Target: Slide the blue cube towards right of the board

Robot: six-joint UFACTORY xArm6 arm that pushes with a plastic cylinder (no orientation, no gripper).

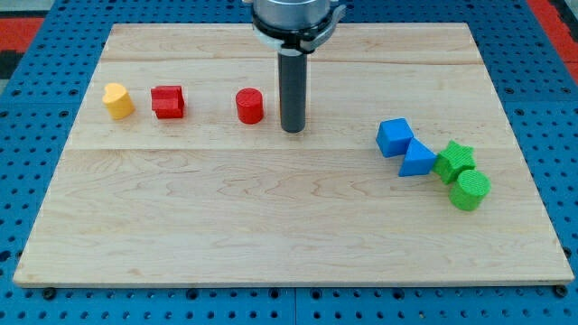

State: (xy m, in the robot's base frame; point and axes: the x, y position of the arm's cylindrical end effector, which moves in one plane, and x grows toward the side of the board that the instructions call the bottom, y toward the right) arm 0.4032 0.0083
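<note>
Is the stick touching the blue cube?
No, my tip stands apart from the blue cube, nearer the red cylinder.

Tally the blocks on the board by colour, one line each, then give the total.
Yellow: 1, the yellow heart
Red: 2, the red star-like block and the red cylinder
Blue: 2, the blue cube and the blue triangle
Green: 2, the green star and the green cylinder
Total: 7
</note>
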